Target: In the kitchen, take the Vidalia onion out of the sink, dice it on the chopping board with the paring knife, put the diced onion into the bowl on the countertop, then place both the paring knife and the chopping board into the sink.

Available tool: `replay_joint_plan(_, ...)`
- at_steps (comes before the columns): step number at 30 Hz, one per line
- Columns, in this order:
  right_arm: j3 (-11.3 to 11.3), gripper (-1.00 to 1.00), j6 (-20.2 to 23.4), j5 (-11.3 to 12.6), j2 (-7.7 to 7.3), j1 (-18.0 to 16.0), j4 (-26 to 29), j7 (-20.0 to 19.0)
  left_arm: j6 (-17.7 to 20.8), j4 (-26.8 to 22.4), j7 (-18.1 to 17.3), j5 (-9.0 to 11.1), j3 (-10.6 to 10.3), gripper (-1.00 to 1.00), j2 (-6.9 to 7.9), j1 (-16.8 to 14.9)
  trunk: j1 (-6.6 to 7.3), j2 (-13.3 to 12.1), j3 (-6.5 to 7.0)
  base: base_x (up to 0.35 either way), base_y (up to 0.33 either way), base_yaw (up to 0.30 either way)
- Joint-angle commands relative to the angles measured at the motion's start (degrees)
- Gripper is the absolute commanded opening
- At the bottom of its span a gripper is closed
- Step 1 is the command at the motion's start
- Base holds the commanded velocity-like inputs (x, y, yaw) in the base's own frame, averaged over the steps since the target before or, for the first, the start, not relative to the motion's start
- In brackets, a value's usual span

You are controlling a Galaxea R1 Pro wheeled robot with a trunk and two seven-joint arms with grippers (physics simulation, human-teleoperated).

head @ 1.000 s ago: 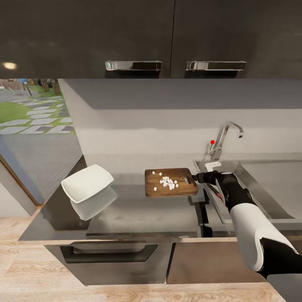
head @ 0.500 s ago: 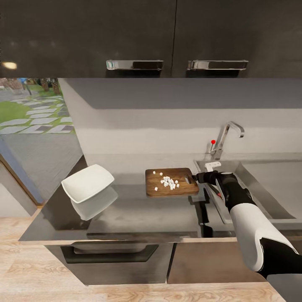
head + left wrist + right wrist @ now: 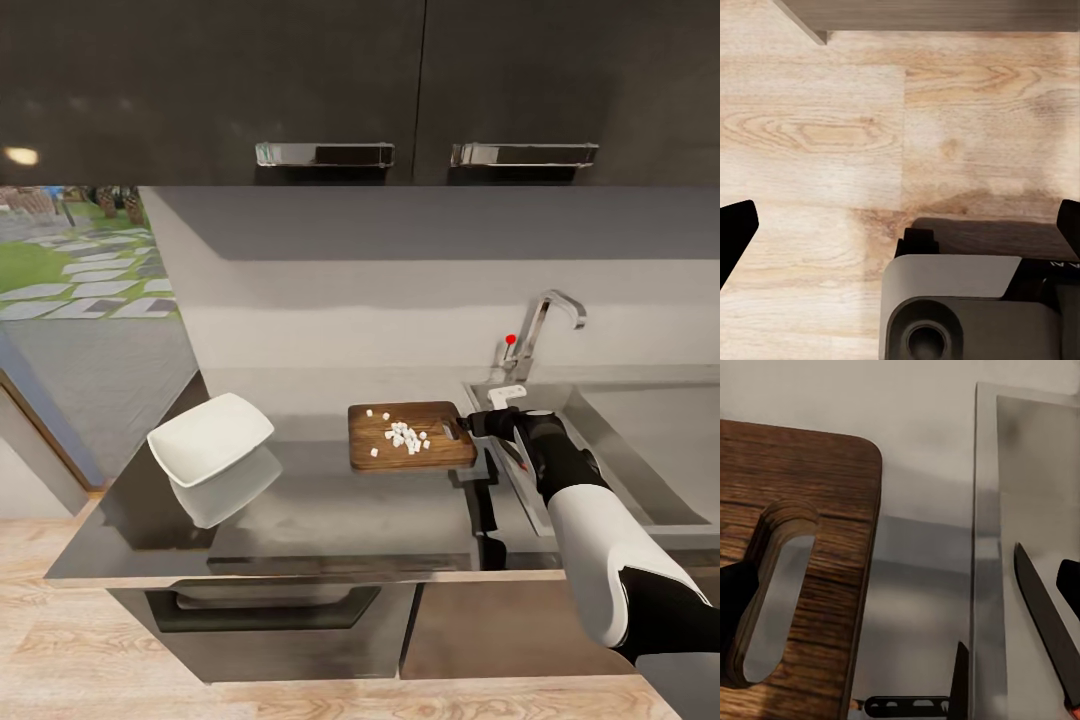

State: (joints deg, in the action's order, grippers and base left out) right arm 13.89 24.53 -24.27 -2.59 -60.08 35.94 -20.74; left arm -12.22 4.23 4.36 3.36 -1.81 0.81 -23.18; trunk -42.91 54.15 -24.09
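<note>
Kitchen setting: dark upper cabinets, grey wall, a glossy grey tabletop [image 3: 330, 515] with a steel sink [image 3: 640, 455] let into its right end and a tap [image 3: 540, 330] behind it.

The board [image 3: 410, 435] lies flat near the tabletop's back edge, its handle-hole end just beside the sink rim. Diced onion [image 3: 403, 436] sits in a loose cluster on it, with a few cubes scattered toward its left end. The bowl [image 3: 210, 436] stands near the tabletop's left edge, well apart from the board, and looks empty.

My right pincer [image 3: 468, 424] is at the board's handle end. In the right wrist view one dark finger [image 3: 736, 589] sits over the handle hole [image 3: 776, 600] and the other shows at the far side of the frame, so the fingers are apart. I cannot tell whether either finger touches the wood. The knife [image 3: 1050, 626] lies inside the sink, blade along the wall.

My left pincer is held low over the wooden floor [image 3: 832, 135], its fingers wide apart and empty.

Judgement: the step in hand is taking hold of the board so the dice can go to the bowl. To do it well I should seat one finger through the hole before closing, then lift level. Any tilt will shed cubes onto the tabletop. I should also carry slowly, and tip only above the bowl.
</note>
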Motion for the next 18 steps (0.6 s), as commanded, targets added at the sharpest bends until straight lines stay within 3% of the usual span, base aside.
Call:
replay_joint_plan(1,0.3,1.0,0.2,-0.6,0.04,0.0,0.1,-0.5,-0.4,0.3,0.0,0.3,-0.2,1.0,-0.02,-0.1,-0.01,0.0,-0.06,0.0,0.0,0.0)
replay_joint_plan(18,0.3,1.0,0.3,-0.6,0.04,0.0,0.1,-0.6,-0.4,0.3,0.0,0.3,-0.2,1.0,0.02,-0.1,-0.01,0.0,-0.9,0.0,0.0,0.0)
